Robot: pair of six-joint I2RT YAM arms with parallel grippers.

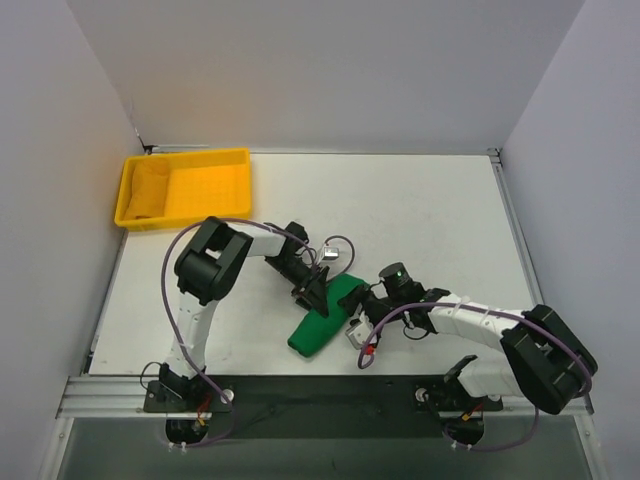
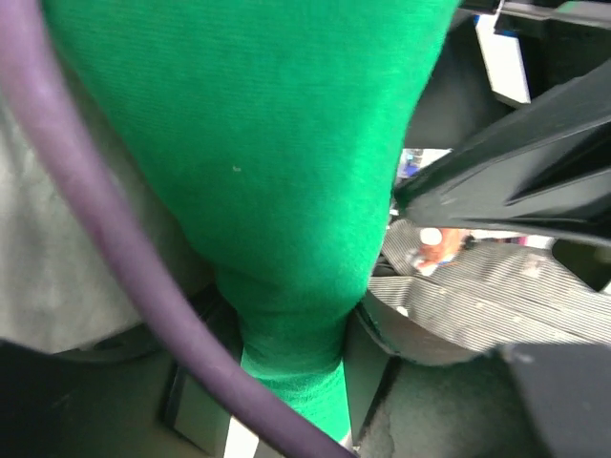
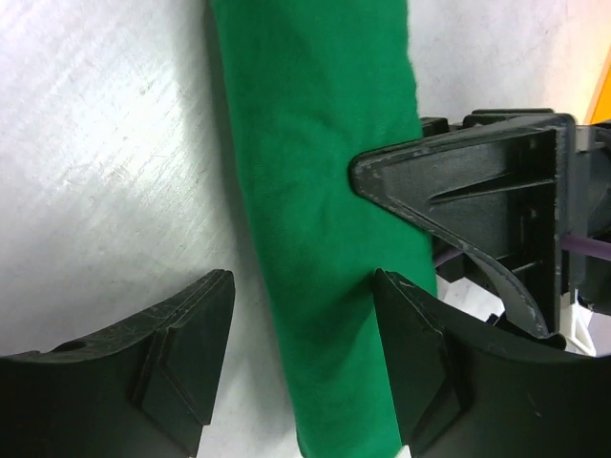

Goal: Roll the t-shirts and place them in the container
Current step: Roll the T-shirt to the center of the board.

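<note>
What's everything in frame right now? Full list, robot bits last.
soft green fabric t-shirt: 1, green, bundled into a long roll at the table's near middle, between the two hands
rectangular yellow plastic tray: 1, yellow, far left corner of the table; something yellowish lies in its left end, too unclear to name
flat white table: 1, white, under everything
purple cables: 2, purple, one looped along each arm
left hand: 1, black, closed on the t-shirt's fabric
right hand: 1, black, open, fingers straddling the roll

t-shirt [image 1: 320, 326] on table [image 1: 420, 220] near the front, tray [image 1: 210, 190] in far left corner
</note>
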